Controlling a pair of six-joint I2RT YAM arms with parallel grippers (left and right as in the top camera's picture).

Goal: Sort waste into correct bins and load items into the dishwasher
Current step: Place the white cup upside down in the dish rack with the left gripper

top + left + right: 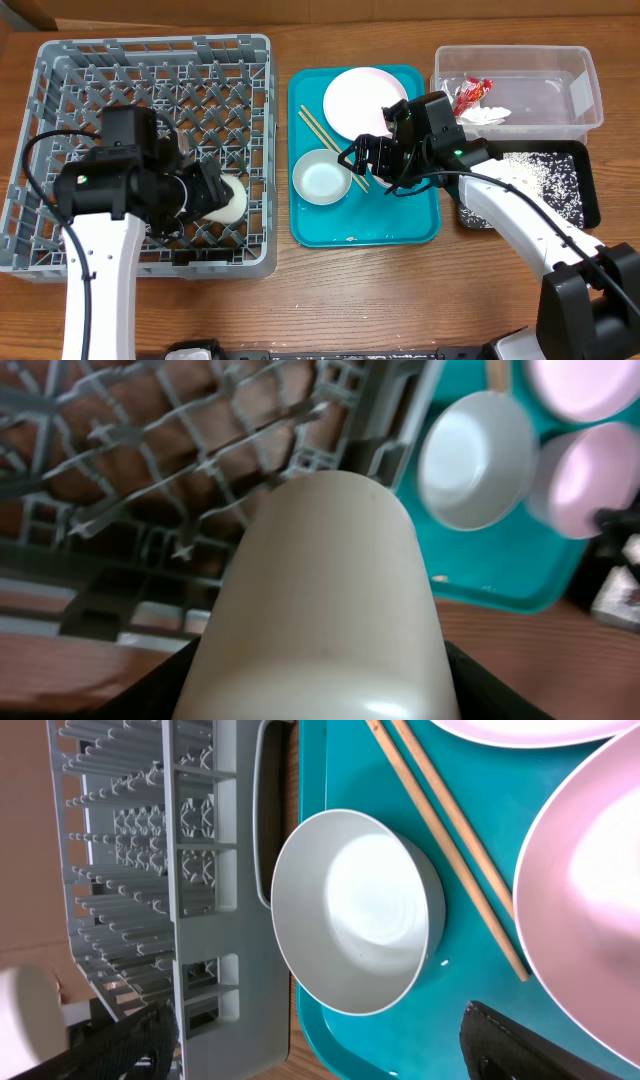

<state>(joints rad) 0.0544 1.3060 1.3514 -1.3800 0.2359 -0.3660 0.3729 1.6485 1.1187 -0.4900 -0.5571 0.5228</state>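
Observation:
My left gripper [205, 195] is shut on a small white cup [231, 200] and holds it over the front right of the grey dish rack [60, 90]. The cup fills the lower middle of the left wrist view [325, 580]. My right gripper [372, 165] is open and empty above the teal tray [400, 225]. It hangs between a white bowl [322, 177] and a second bowl [590, 920]. The first bowl [355, 910] lies just ahead of the open fingers [325, 1050]. Two chopsticks [328, 140] and a pink-white plate [362, 98] also lie on the tray.
A clear tub [575, 95] at the back right holds a red-and-silver wrapper [470, 95] and white tissue [487, 117]. A black tray [590, 190] in front of it holds white rice-like grains [545, 175]. A few grains lie on the teal tray.

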